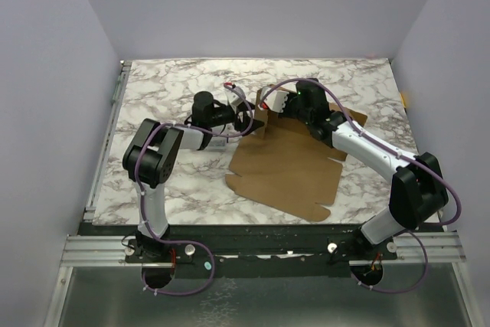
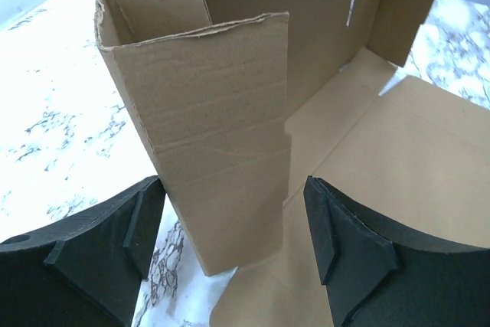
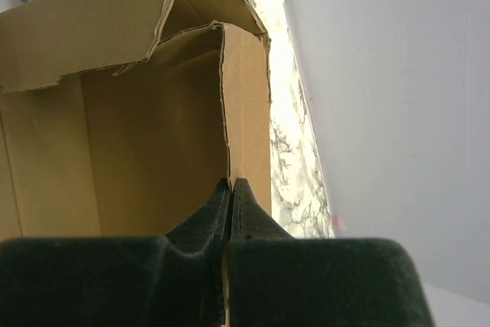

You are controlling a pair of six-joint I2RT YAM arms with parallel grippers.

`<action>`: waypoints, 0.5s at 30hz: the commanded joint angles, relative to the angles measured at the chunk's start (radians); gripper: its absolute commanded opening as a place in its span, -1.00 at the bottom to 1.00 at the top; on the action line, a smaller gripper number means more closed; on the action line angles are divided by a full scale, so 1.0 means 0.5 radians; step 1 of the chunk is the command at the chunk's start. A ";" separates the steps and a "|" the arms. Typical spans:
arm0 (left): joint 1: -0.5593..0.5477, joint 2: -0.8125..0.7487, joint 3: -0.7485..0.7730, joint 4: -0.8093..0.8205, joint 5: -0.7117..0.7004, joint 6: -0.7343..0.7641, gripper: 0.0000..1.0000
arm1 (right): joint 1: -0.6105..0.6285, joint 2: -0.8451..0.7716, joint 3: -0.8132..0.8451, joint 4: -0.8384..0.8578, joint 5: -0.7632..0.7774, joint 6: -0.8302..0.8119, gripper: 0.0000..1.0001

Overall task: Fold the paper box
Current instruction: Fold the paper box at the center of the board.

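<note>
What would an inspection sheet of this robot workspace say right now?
Surface: white-and-grey marble-patterned tabletop.
Job's things: brown cardboard paper box, mostly a flat sheet, with its far flaps raised.
Clutter: nothing seen.
Tools: left tool open, straddling a raised flap; right tool shut on the edge of a raised panel.
Cables: purple cables loop along both arms.
Surroundings: plain pale walls on three sides; metal rail at the near edge.

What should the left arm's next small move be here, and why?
Probably close the left fingers on the upright flap of the brown die-cut cardboard box sheet: the flap stands between them with gaps either side, while the right fingers are shut on another raised panel, steadying it.
</note>
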 commanded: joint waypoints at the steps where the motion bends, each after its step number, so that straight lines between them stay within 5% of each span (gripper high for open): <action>1: -0.079 -0.081 -0.087 0.271 -0.284 -0.171 0.60 | 0.006 0.065 -0.032 -0.188 -0.131 0.108 -0.99; 15: -0.269 -0.151 -0.221 0.272 -0.900 -0.148 0.30 | 0.006 0.084 -0.007 -0.207 -0.132 0.171 -0.99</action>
